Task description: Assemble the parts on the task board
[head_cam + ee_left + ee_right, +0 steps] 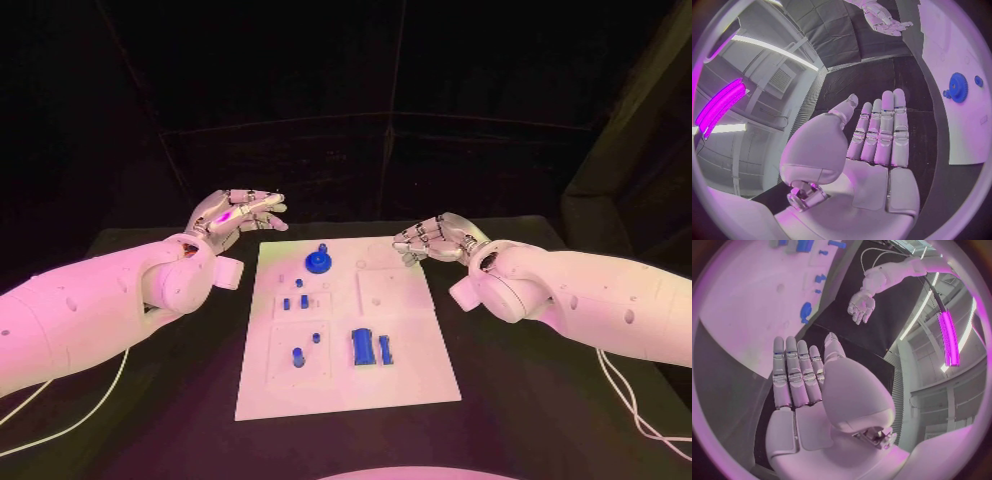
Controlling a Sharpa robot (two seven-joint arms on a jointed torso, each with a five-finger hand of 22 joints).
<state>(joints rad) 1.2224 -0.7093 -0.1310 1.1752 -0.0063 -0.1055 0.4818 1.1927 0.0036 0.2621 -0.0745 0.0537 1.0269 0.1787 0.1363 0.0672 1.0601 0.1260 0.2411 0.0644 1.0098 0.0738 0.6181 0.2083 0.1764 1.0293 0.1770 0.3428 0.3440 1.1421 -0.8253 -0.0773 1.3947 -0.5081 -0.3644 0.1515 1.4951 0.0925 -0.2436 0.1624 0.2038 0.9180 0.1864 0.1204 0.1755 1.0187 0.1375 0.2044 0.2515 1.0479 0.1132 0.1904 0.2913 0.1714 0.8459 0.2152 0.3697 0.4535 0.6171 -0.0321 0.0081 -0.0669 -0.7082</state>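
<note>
The white task board (407, 345) lies in the middle of the black table. A blue gear (319, 262) stands near its far edge, and I see the gear (959, 87) in the left wrist view and the gear (806, 311) in the right wrist view too. Small blue pegs (296, 301) sit at mid-left, and two blue blocks (371, 346) lie lower down. My left hand (237, 213) hovers off the board's far left corner, fingers straight and together, holding nothing. My right hand (440, 236) hovers at the far right corner, flat and empty.
The black table (173, 400) surrounds the board on all sides. White cables (635, 410) trail from both arms along the table's near sides. In the left wrist view the board (954, 135) lies to the right of my fingers (882, 107).
</note>
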